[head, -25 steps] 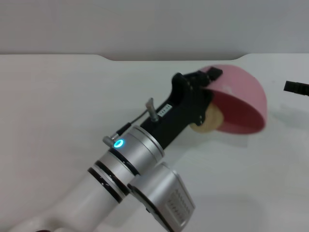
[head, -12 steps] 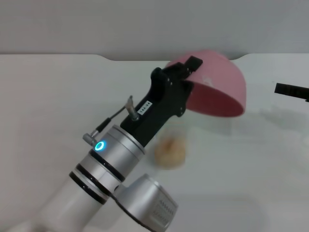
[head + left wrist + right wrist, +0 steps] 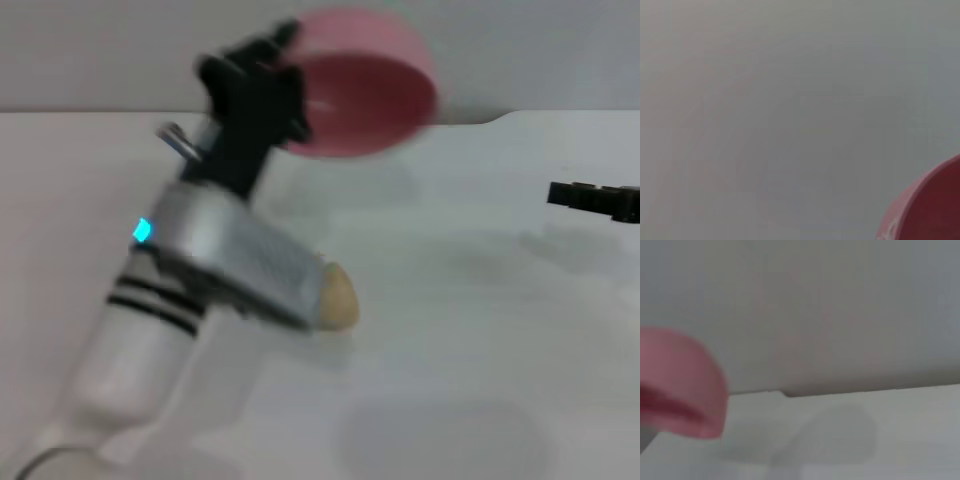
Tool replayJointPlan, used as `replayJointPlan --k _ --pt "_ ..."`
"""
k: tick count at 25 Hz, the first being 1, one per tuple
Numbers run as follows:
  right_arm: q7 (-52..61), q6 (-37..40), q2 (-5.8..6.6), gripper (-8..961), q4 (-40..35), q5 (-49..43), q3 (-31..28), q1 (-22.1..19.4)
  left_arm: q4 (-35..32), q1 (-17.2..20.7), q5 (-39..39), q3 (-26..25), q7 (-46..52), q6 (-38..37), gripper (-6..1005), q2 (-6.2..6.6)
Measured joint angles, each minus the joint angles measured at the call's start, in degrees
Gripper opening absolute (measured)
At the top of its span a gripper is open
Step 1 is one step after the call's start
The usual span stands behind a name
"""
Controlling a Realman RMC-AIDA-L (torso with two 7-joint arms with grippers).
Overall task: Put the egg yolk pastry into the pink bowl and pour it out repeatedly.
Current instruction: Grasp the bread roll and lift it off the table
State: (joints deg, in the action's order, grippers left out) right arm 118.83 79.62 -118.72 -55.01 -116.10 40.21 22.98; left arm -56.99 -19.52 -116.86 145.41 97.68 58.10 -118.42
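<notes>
The left hand [image 3: 285, 85] grips the rim of the pink bowl [image 3: 365, 85] and holds it high above the white counter [image 3: 480, 330], tipped so that its hollow faces forward and down. The egg yolk pastry [image 3: 337, 298] lies on the counter below, partly hidden behind the left arm's silver wrist. The right hand [image 3: 590, 197] shows only as a dark tip at the right edge, and I cannot tell whether it is open or closed
</notes>
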Motion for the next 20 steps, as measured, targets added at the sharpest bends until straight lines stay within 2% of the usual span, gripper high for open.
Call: replayJointPlan --k 3,5,6,7,11,12,14,16,18,19,20 --pt "-1.5 -0.2 -0.02 593 0.1 0.0 2.4 1.1 -7.3 2.9 7.0 -11.3 -0.6 -14.5 -1 0.19" --pt "-1.7 -0.8 0.08 597 0.3 -0.3 4.5 2.4 -12.2 4.8 11.4 -22.3 -0.9 -31.1 -1 0.15" --pt "-1.7 -1.0 0.13 598 0.5 -0.4 5.3 2.8 -13.3 5.1 13.1 -26.3 -0.8 -38.0 -1 0.18" --pt "-1.7 -1.1 0.22 600 0.6 -0.7 5.9 3.4 -14.4 5.3 15.7 -32.1 -0.5 -47.9 -1 0.14" --pt "-2.9 -1.2 0.36 607 0.8 -1.8 6.9 5.2 -11.6 2.4 19.2 -52.8 6.4 -78.7 -2 0.70" --pt "-3.5 -1.3 0.34 609 0.9 -1.9 7.0 5.6 -8.4 -0.2 17.6 -60.1 11.0 -88.9 -2 1.11" --pt "-5.1 -1.3 0.31 613 1.1 -2.1 7.3 6.2 -3.4 -4.3 13.3 -69.6 16.9 -101.2 -2 2.23" --pt "-6.7 -1.4 0.30 616 1.4 -2.1 7.7 6.8 1.3 -8.4 4.5 -78.6 24.1 -113.2 -2 3.93" --pt "-7.9 -1.3 0.51 620 2.7 -2.2 9.5 7.9 1.8 -9.9 -3.7 -82.1 30.3 -119.2 -2 4.92" --pt "-8.3 -1.3 0.92 622 4.8 -3.0 11.8 9.6 -1.4 -10.2 -12.4 -84.0 37.7 -125.6 -2 5.70" --pt "-8.4 -1.4 0.95 623 5.9 -3.7 12.7 10.6 -2.7 -10.2 -15.1 -84.3 40.0 -127.9 -2 5.84"
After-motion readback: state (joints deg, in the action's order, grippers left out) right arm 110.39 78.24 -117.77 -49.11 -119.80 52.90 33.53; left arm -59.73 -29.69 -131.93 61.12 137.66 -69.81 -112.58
